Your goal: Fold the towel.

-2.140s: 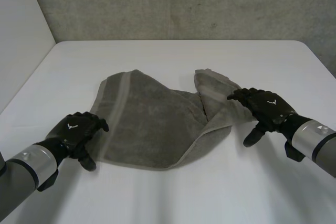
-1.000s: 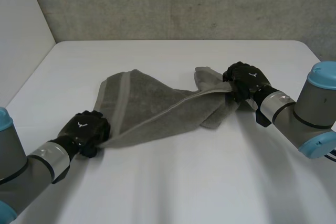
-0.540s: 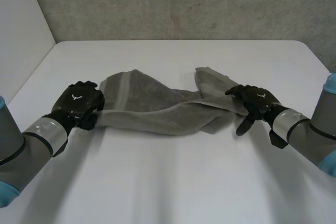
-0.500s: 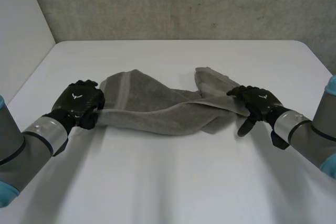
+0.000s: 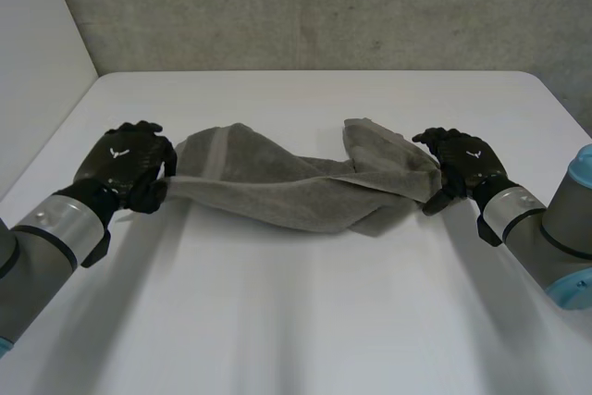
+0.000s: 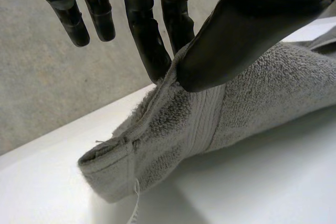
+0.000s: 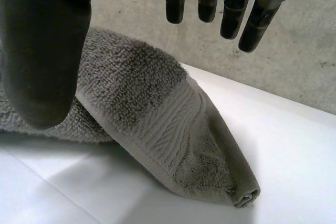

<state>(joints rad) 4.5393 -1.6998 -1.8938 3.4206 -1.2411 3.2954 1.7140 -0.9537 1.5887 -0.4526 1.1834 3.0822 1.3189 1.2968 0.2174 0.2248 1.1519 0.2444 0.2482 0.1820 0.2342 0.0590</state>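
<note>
A white table (image 5: 305,321) has a smooth, bare top. Behind the table's far edge rises a rough grey concrete wall (image 5: 324,6). A plain white wall (image 5: 37,53) borders the table's left side.

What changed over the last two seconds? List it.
Both hands took the near edge of the towel and carried it back toward the far edge, folding it. The left hand pinches its corner; the right hand has let go. The far edge stayed put.
</note>
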